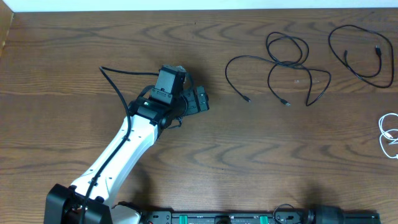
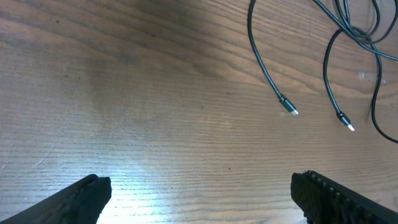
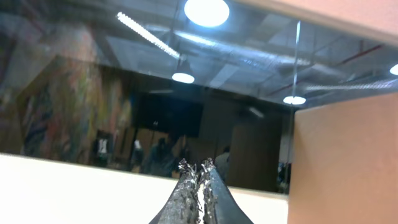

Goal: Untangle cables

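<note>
My left claw [image 2: 202,193] hangs wide open over the bare brown wooden bench [image 1: 74,50], with the thin black looped cables [image 1: 287,59] lying crossed to its right. My right claw [image 3: 198,173] is clenched empty, aimed at the ceiling. Pinching where strands cross would likely tighten the tangle, I judge.

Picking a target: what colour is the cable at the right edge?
The cable is white; overhead shows it best.

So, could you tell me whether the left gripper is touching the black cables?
Apart: the left wrist view shows bare wood between the left gripper and the black cables.
</note>
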Tool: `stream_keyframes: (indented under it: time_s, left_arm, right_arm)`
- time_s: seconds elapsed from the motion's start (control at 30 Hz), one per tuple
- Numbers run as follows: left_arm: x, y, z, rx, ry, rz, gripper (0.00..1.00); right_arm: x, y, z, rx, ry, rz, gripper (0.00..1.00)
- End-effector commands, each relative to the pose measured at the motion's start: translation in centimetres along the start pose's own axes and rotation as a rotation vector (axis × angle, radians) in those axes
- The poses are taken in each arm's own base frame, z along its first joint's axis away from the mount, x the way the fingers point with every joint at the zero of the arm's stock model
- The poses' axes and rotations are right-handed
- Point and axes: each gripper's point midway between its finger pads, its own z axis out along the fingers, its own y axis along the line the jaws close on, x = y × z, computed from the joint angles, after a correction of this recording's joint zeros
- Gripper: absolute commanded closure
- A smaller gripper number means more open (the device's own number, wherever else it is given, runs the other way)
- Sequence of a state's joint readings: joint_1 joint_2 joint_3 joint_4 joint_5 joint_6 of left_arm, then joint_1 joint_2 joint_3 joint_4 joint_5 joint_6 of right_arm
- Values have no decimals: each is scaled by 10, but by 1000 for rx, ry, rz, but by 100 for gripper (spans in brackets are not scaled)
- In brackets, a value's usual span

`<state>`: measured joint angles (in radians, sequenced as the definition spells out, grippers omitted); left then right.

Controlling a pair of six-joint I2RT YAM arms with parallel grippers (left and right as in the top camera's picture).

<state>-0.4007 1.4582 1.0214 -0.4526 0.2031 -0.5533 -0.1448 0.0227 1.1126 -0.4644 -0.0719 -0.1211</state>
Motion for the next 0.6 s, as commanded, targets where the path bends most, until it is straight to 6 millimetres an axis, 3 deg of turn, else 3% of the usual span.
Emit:
stream_keyframes:
  time_s: [0.0,0.2,0.27,0.37,0.4,0.5,0.57]
  left_arm:
    - [-1,3,1,-13,-2,-2,1]
    - [-1,3,1,-13,-2,-2,1]
    - [-1,3,1,-13,-2,-2,1]
    - [-1,3,1,-13,-2,-2,1]
    - [-1,3,1,-13,-2,-2,1]
    - [-1,3,1,-13,-2,-2,1]
    - [-1,3,1,-13,-2,-2,1]
  right_arm:
    - [-15,-3,-8,32,-33,-23,91]
    - [-23,-4,-10,48,-56,-35,75]
    - [-27,-4,-11,62,-68,-46,62]
    - [-32,-8,-11,113,-82,-68,31]
    - [-31,-10,-11,140,-78,-75,26]
    - [-26,-12,-11,176,-52,-94,16]
    - [-21,0,-9,108,-35,-93,15]
